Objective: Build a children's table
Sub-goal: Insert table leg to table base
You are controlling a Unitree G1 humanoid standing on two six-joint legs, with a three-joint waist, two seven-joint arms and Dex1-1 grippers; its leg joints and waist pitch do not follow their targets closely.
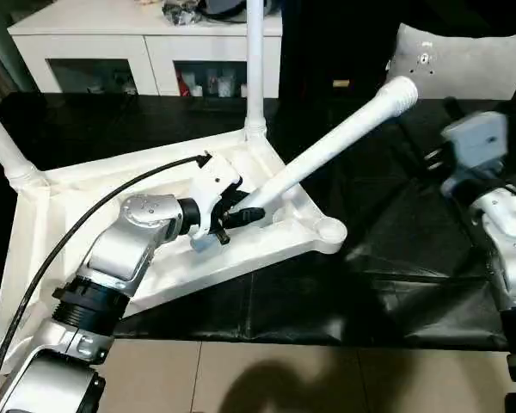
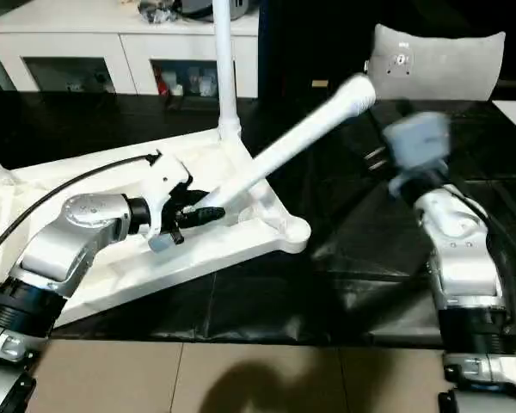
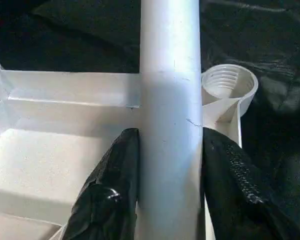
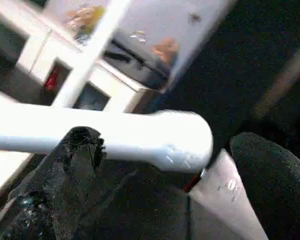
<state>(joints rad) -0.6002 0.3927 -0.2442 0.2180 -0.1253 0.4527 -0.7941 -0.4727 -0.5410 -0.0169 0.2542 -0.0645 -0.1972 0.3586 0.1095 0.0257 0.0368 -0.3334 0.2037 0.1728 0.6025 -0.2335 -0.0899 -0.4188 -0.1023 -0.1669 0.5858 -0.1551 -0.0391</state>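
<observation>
So you have three legs standing in the upturned tabletop [image 1: 60, 224]: the far-corner leg, the left-corner leg and the near-left leg. The near-right socket [image 3: 226, 82] is empty. Your left gripper [image 1: 241, 215] clamps the loose leg [image 1: 344, 133] low down, slanting it up to the right. Your right gripper [image 4: 155, 165] hangs wide open beside its thick end, holding nothing.

smooth white plastic tube leg [image 1: 327, 151], faintly scuffed; ribbed white plastic tabletop [image 1: 267, 241], matt; wrinkled glossy black sheet [image 1: 396, 267]; rough-textured black fingers [image 3: 240, 180].
</observation>
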